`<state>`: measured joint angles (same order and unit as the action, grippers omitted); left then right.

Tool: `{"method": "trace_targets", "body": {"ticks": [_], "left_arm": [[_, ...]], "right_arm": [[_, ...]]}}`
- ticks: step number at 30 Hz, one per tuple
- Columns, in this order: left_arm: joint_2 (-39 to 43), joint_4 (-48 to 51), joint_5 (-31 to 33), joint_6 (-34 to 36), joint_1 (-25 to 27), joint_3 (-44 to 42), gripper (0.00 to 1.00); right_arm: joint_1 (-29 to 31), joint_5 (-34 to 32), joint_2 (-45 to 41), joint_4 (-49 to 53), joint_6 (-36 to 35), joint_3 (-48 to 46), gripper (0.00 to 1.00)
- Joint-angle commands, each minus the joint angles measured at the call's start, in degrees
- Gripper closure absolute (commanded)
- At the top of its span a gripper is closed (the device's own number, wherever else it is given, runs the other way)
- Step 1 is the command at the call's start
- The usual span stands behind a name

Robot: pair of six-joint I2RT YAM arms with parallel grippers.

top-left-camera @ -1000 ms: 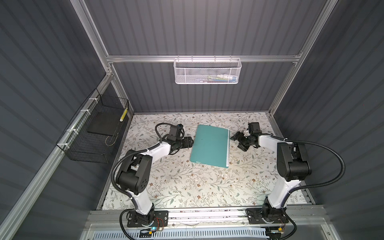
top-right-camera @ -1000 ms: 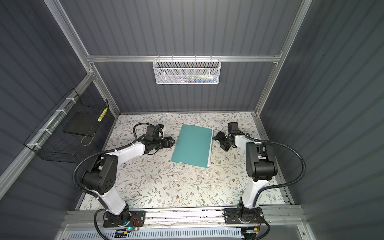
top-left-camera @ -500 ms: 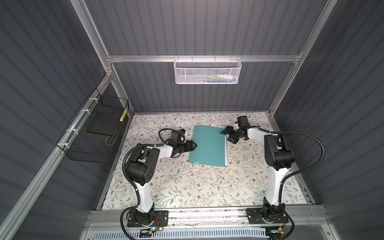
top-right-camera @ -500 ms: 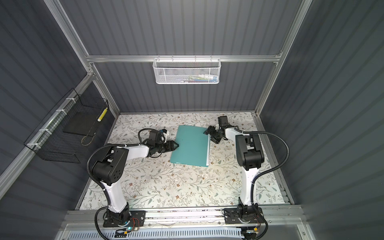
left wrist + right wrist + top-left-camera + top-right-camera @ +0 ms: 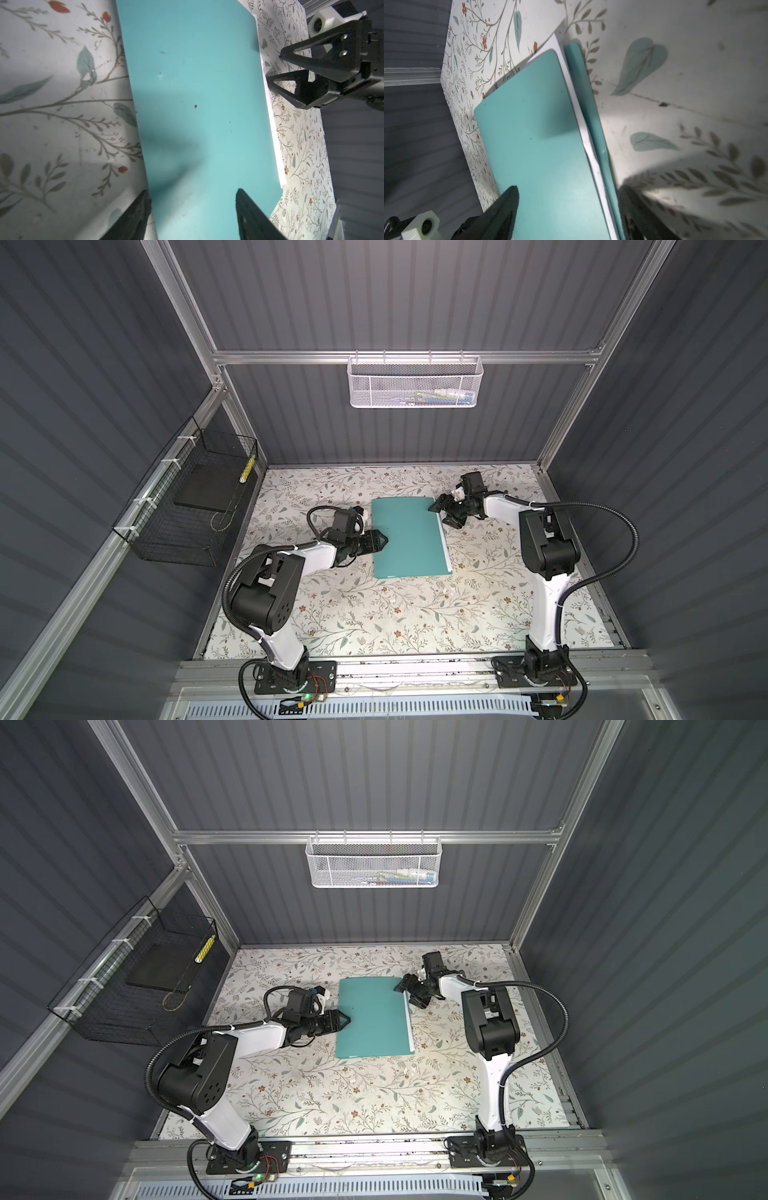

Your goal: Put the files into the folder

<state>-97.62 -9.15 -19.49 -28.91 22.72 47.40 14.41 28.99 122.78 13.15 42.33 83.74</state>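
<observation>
The teal folder (image 5: pixel 409 537) (image 5: pixel 374 1017) lies shut and flat on the flowered table in both top views. A thin white strip of the files (image 5: pixel 444 543) (image 5: pixel 583 122) (image 5: pixel 272 124) peeks out between its covers along the right edge. My left gripper (image 5: pixel 384 539) (image 5: pixel 192 191) is open at the folder's left edge, one finger over the cover (image 5: pixel 197 104) and one at the edge. My right gripper (image 5: pixel 439 515) (image 5: pixel 568 187) is open at the far right corner, straddling the top cover (image 5: pixel 539 135) and the white strip. Neither holds anything.
A black wire basket (image 5: pixel 187 506) with a dark flat slab hangs on the left wall. A white mesh basket (image 5: pixel 413 383) hangs on the back wall. Grey walls and a metal frame (image 5: pixel 544 472) close in the flowered table (image 5: pixel 395 614).
Both grippers have closed in on the folder, the left to its left edge, the right to its far right corner. The folder has turned from slanted to nearly square with the table.
</observation>
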Motion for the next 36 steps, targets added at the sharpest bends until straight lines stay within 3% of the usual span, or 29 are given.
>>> {"method": "trace_targets", "body": {"ticks": [1, 7, 12, 13, 15, 18, 20, 23, 26, 29, 34, 36], "left_arm": [[0.05, 6.96, 4.3, 3.72, -0.2, 3.2, 0.33], [-2.64, 13.6, 7.48, 6.75, -0.23, 9.54, 0.31], [0.2, 16.62, 12.86, 7.94, -0.22, 11.21, 0.23], [1.51, 17.5, 15.54, 8.12, -0.22, 11.47, 0.19], [4.09, 19.25, 22.39, 8.31, -0.24, 12.02, 0.01], [8.4, 18.67, 34.37, 8.27, -0.23, 10.76, 0.0], [10.75, 15.71, 40.15, 9.88, -0.22, 8.68, 0.0], [14.67, 5.88, 42.37, 15.45, -0.22, 2.48, 0.0], [18.4, -11.29, 41.46, 24.08, -0.22, -8.73, 0.01], [18.13, -28.58, 48.67, 30.13, -0.22, -18.38, 0.01], [15.51, -37.3, 63.71, 36.77, -1.07, -22.8, 0.0], [13.73, -38.73, 65.22, 37.79, -2.9, -23.29, 0.0]], "right_arm": [[1.14, -0.88, -1.76, 2.16, 1.78, -5.1, 0.22], [0.75, -3.32, -6.63, -0.44, 2.73, -11.17, 0.2], [-1.99, -4.79, -11.85, 0.78, -3.96, -11.84, 0.17], [-2.81, -4.05, -13.58, 0.74, -5.78, -12.07, 0.16], [-4.13, -3.94, -17.33, 1.26, -8.93, -12.63, 0.13], [-5.16, -5.53, -22.69, 3.82, -13.07, -12.83, 0.08], [-5.43, -7.15, -25.97, 4.43, -14.77, -13.78, 0.07], [-5.28, -7.71, -30.52, 2.72, -15.44, -16.99, 0.06], [-4.78, -10.18, -35.29, -1.07, -14.92, -22.36, 0.05], [-3.3, -15.6, -39.11, -7.16, -16.41, -28.95, 0.04], [-0.09, -23.34, -42.74, -14.29, -22.79, -35.65, 0.03], [0.75, -25.57, -43.06, -15.41, -24.77, -36.44, 0.02]]}}
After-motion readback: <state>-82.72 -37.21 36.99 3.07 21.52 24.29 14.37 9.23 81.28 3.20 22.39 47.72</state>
